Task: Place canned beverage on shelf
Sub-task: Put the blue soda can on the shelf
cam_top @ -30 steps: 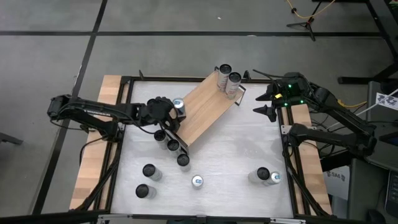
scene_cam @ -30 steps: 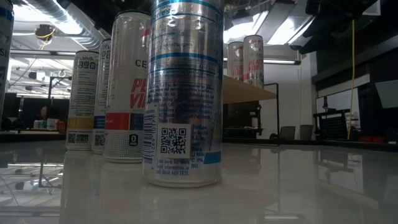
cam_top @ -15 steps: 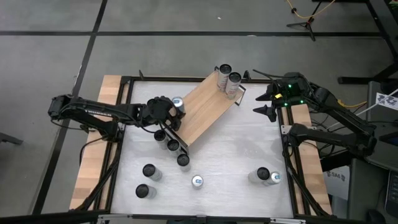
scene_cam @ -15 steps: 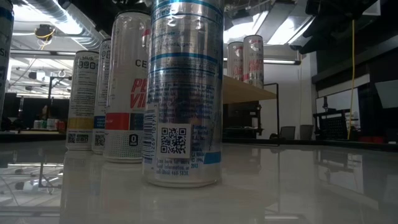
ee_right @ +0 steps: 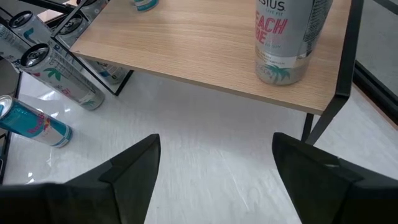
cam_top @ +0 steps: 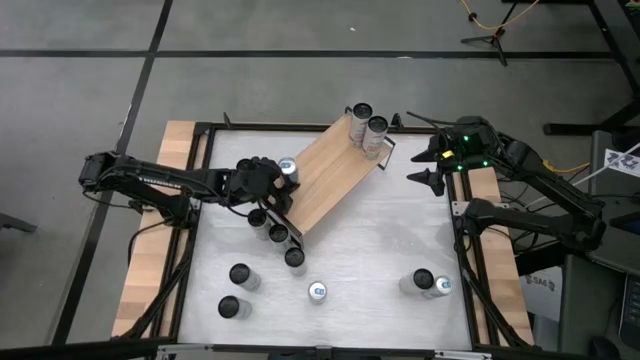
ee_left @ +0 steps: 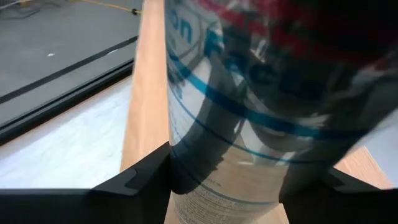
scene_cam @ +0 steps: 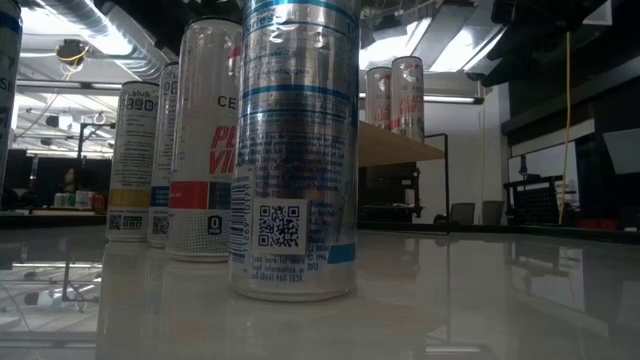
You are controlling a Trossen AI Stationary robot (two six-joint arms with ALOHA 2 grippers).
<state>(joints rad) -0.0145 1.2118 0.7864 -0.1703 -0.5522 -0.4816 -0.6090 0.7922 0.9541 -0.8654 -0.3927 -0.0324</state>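
Note:
The shelf (cam_top: 335, 175), a light wooden board on black frame ends, lies slantwise across the far half of the table. Two cans (cam_top: 366, 128) stand on its far right end. A silver can with blue bands (cam_top: 287, 168) stands on its left end, and my left gripper (cam_top: 272, 182) is shut on that can. In the left wrist view the can (ee_left: 249, 93) fills the picture between the two dark fingers. My right gripper (cam_top: 418, 167) hovers open off the shelf's right end, facing the board (ee_right: 205, 43), and touches nothing. My left gripper pinches the can's lower body (ee_left: 186, 174) between its two fingers, one on each side. The fingers reach in from the table's left, slanting a little downward, and lie across the can. The can stands on the shelf's left end.
Three cans (cam_top: 278, 233) stand in a row by the shelf's near left corner. Several more stand loose toward the near edge: two at left (cam_top: 235, 290), one in the middle (cam_top: 318, 291), two at right (cam_top: 430, 283). The low view is filled by near cans (scene_cam: 297, 150).

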